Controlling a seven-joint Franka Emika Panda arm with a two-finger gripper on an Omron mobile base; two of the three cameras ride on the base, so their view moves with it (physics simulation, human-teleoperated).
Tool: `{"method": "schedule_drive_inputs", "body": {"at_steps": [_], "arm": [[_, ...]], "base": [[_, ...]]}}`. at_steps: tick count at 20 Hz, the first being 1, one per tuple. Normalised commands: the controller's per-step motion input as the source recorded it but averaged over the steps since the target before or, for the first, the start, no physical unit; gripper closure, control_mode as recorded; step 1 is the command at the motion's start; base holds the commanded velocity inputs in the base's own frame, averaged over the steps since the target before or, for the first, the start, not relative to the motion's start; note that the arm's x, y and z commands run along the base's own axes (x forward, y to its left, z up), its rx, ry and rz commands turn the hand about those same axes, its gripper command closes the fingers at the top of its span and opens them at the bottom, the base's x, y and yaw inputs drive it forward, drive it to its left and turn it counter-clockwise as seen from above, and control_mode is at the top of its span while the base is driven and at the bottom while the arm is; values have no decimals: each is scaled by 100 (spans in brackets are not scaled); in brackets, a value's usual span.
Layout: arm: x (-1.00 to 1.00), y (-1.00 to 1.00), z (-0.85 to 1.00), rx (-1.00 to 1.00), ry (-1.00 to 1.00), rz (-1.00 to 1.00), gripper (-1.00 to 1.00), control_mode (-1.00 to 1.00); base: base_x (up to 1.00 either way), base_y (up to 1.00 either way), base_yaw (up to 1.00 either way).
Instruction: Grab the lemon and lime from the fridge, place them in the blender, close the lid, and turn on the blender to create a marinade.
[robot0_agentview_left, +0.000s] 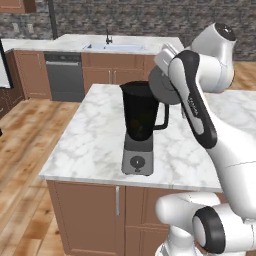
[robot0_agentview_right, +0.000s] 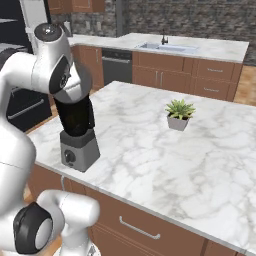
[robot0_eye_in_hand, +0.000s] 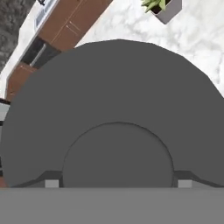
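your claw (robot0_eye_in_hand: 118, 183) is spread wide, both tips straddling the raised centre of the lid (robot0_eye_in_hand: 118, 87); one fingertip (robot0_eye_in_hand: 51, 183) sits on the left of that hub, the other on the right, and both look pressed against it. the lid is off the counter and hangs at the hand, so read it as gripped by the hub with the jaws close to full spread. in your hand view the disc face is square to the camera and covers most of what's ahead. from the left base view the lid (robot0_agentview_left: 159, 90) is tilted up nearly on edge, just right of the blender (robot0_agentview_left: 140, 125) jar's rim and level with it, overlapping the rim in that view; you can't tell from there if they touch. the jar top is uncovered, handle pointing right, grey base with its dial facing the near edge. the blender (robot0_agentview_right: 77, 135) stands near the front-left corner of the island (robot0_agentview_left: 90, 150), upright. a small potted plant (robot0_agentview_right: 179, 115) is further along the same top, well apart from the blender; you also see it at the top of your hand view past the lid's edge. behind the island are the back counter with a sink (robot0_agentview_left: 115, 46) and a dishwasher (robot0_agentview_left: 64, 75) under it.
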Motion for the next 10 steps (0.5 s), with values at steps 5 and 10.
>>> {"method": "schedule_drive_inputs", "body": {"at_steps": [5, 10], "arm": [[0, 19, 0, 33, -3, -19, 100, -100], [0, 30, 8, 28, 12, -15, 100, -100]], "base": [[0, 0, 0], [0, 0, 0]]}}
